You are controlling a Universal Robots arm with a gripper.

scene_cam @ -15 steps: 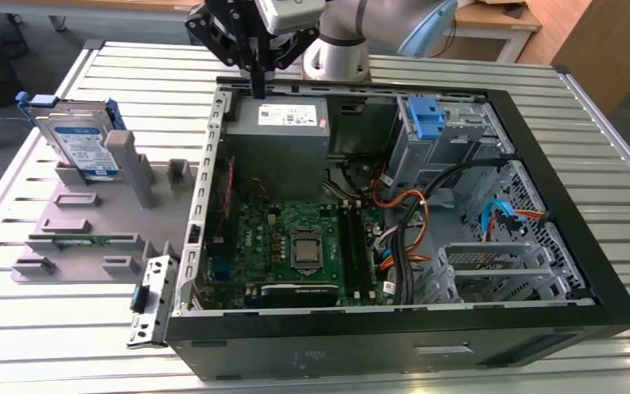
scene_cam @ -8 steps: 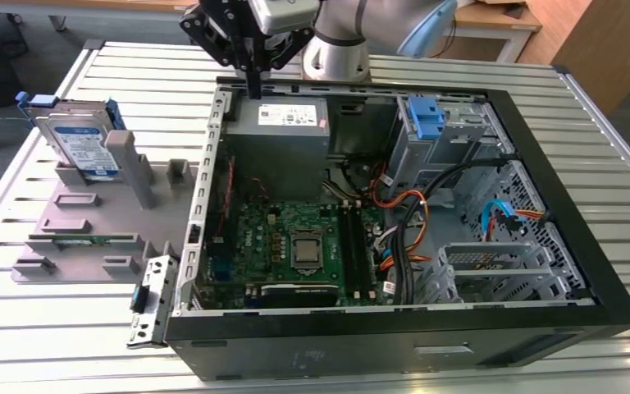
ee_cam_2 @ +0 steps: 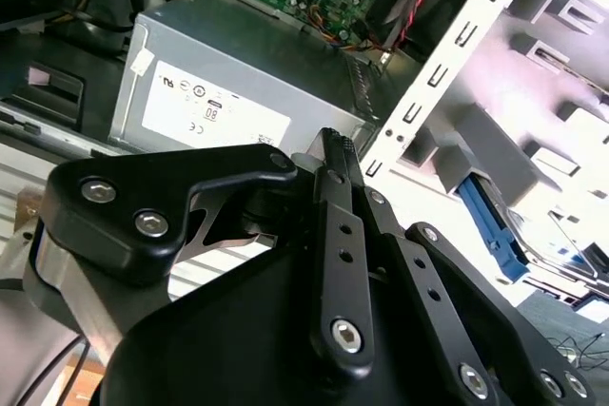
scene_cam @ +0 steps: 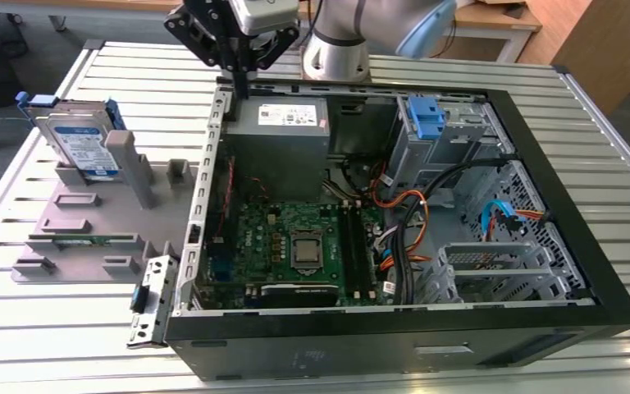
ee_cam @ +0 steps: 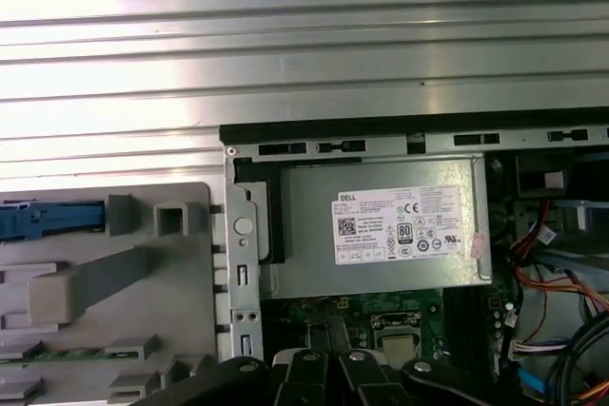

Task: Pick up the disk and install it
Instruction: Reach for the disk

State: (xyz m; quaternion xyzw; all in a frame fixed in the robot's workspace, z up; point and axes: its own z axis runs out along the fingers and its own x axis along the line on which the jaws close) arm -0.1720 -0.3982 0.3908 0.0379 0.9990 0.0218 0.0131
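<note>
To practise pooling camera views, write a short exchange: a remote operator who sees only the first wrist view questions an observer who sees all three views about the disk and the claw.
Operator: Where is the part I have to pick up?
Observer: In the exterior view the disk stands upright in the grey holder, on the exterior view's left of the open computer case.
Operator: Is anything being held right now?
Observer: No. In the second wrist view the claw is shut on nothing, close to the power supply.
</note>
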